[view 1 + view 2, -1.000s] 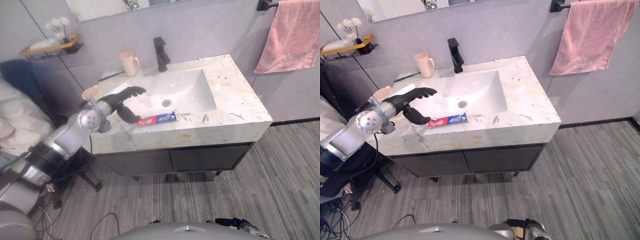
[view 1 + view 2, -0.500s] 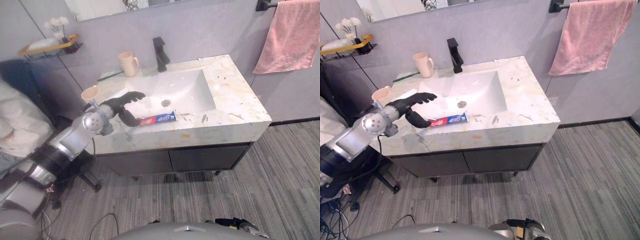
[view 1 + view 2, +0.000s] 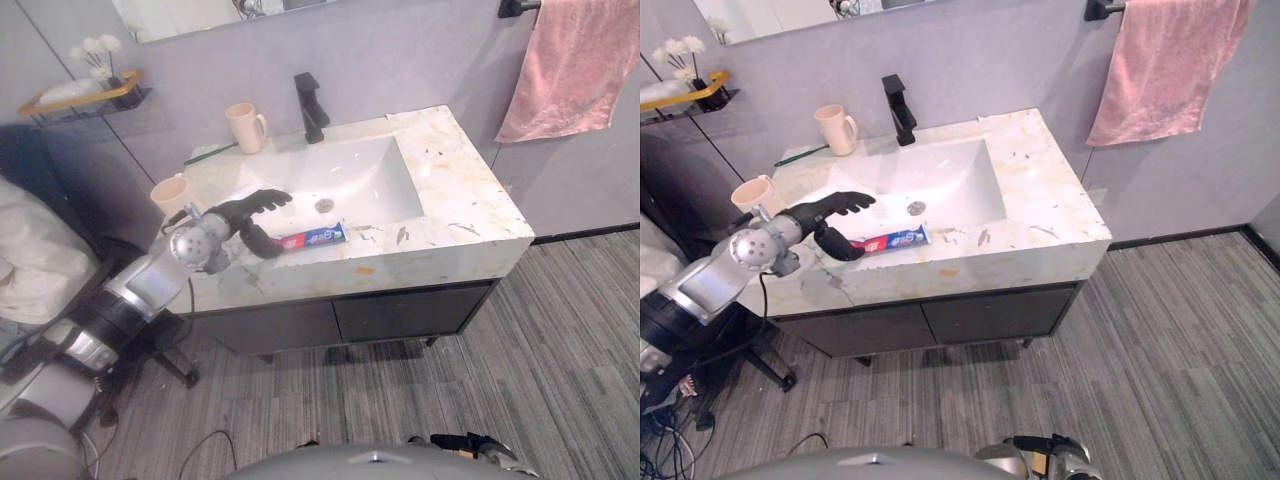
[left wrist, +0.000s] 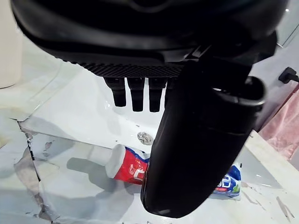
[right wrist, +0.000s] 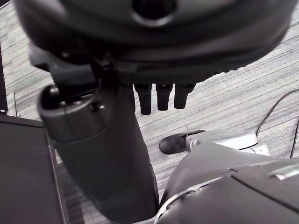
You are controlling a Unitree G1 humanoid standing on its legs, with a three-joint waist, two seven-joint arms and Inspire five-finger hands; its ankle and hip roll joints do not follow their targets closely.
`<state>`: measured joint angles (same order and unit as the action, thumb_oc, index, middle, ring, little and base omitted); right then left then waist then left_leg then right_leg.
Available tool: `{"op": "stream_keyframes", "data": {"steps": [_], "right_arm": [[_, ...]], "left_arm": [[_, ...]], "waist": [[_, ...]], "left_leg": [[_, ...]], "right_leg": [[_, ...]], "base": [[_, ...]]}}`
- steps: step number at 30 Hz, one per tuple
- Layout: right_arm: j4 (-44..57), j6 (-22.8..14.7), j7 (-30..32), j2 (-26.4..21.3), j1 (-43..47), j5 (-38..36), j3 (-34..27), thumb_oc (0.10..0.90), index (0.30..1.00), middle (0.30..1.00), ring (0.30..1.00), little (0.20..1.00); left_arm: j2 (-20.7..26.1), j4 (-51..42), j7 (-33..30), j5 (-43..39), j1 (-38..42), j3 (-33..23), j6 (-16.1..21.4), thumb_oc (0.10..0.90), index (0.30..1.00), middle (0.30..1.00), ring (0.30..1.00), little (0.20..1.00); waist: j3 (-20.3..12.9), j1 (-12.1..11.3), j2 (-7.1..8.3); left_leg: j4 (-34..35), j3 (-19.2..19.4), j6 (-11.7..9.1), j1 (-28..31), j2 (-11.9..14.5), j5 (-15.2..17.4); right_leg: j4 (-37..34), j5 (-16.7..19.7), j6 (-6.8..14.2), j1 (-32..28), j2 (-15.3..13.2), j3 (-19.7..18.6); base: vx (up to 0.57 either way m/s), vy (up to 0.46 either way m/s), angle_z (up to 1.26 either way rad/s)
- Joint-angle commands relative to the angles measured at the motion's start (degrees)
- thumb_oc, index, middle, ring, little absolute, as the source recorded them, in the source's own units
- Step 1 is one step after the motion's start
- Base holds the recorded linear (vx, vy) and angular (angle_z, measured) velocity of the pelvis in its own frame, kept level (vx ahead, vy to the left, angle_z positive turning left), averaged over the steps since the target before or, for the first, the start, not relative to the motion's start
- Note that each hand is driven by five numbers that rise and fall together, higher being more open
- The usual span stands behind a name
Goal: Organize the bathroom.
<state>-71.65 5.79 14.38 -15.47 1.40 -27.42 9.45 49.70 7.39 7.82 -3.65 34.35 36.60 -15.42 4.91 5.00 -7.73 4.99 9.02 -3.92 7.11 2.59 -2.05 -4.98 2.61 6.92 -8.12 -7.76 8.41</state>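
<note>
- A humanoid robot's left hand [image 3: 250, 215] is hovering over the front ledge of a marble vanity top [image 3: 470, 205], fingers straight out over the basin [image 3: 350, 175] and thumb angled down, gripping nothing.
- The toothpaste tube [image 3: 312, 237] is lying flat on the ledge between the basin and the counter's front edge, its white cap end pointing toward the hand; in the left wrist view the thumb [image 4: 196, 140] is standing just in front of the tube [image 4: 135, 168], and contact cannot be confirmed.
- The right hand [image 5: 100, 140] is hanging low over the floor, fingers relaxed and empty.
- The risk an onlooker is weighing: the tube is sitting near the counter's lip, so a thumb pushing it sideways instead of pinching it could be sending it over the front edge, or rolling it back into the basin.
- A soft, rounded tube may also be slipping out of a shallow pinch near the cap.
- A beige cup [image 3: 173, 193] is standing close behind the left forearm, and an elbow swing could be knocking it off the counter's end.
- A second mug [image 3: 243, 127] and a black faucet [image 3: 310, 105] are standing well clear at the back.
</note>
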Motion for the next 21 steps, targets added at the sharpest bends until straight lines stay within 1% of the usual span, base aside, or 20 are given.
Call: {"op": "stream_keyframes", "data": {"steps": [1, 6, 10, 15, 21], "right_arm": [[-1.2, 0.1, 1.0, -1.5, 1.7, -0.6, -0.9, 0.8, 0.9, 0.9, 0.9, 0.9], [-1.1, 0.3, 1.0, -2.1, 1.6, -0.1, -1.1, 0.8, 0.9, 0.9, 0.9, 0.9], [-1.1, -0.1, 0.9, -2.3, 1.3, 0.3, -1.4, 0.8, 0.9, 0.9, 0.9, 0.9], [-1.3, -0.2, 0.6, -2.5, 1.3, 0.8, -1.6, 0.8, 0.9, 0.9, 0.9, 0.9], [-1.7, -0.3, 0.3, -2.7, 1.4, 1.1, -1.8, 0.8, 0.9, 0.9, 0.9, 0.9]], "left_arm": [[1.8, 4.1, -1.9, 4.8, 13.5, -4.2, 1.0, 0.8, 0.9, 0.9, 0.9, 0.9], [1.6, 4.8, -1.8, 5.8, 13.5, -3.7, -0.3, 0.8, 0.9, 0.9, 0.9, 0.9], [2.1, 5.3, -1.8, 4.9, 13.4, -3.8, 0.3, 0.8, 0.9, 0.9, 0.9, 0.9], [2.3, 5.6, -2.4, 4.3, 13.8, -3.7, 0.3, 0.8, 0.9, 0.9, 0.9, 0.9], [2.4, 5.4, -0.7, 5.0, 14.2, -3.2, -0.5, 0.8, 0.9, 0.9, 0.9, 0.9]], "waist": [[1.9, -0.1, 0.38], [1.8, 0.4, -0.15], [2.0, 0.5, -0.32], [2.0, 0.6, -0.42], [2.1, 0.6, -0.71]], "left_leg": [[-7.2, 0.1, 3.1, -0.5, -4.5, 5.4], [-7.0, 0.2, 3.0, -0.4, -4.6, 5.3], [-7.1, 0.3, 3.0, -0.5, -4.7, 5.3], [-7.1, 0.3, 3.0, -0.5, -4.7, 5.3], [-7.3, 0.4, 3.0, -0.7, -4.8, 5.3]], "right_leg": [[4.4, -4.3, -1.8, 0.8, 4.2, 4.2], [4.3, -4.3, -1.7, 1.0, 4.1, 3.9], [4.4, -4.3, -1.7, 1.0, 4.0, 3.9], [4.4, -4.3, -1.7, 1.1, 3.9, 3.9], [4.6, -4.3, -1.7, 1.3, 3.8, 4.0]], "base": [[0.0, 0.0, 0.0], [0.0, 0.0, 0.0], [0.0, 0.0, 0.0], [0.0, 0.0, 0.0], [0.0, 0.0, 0.0]]}}
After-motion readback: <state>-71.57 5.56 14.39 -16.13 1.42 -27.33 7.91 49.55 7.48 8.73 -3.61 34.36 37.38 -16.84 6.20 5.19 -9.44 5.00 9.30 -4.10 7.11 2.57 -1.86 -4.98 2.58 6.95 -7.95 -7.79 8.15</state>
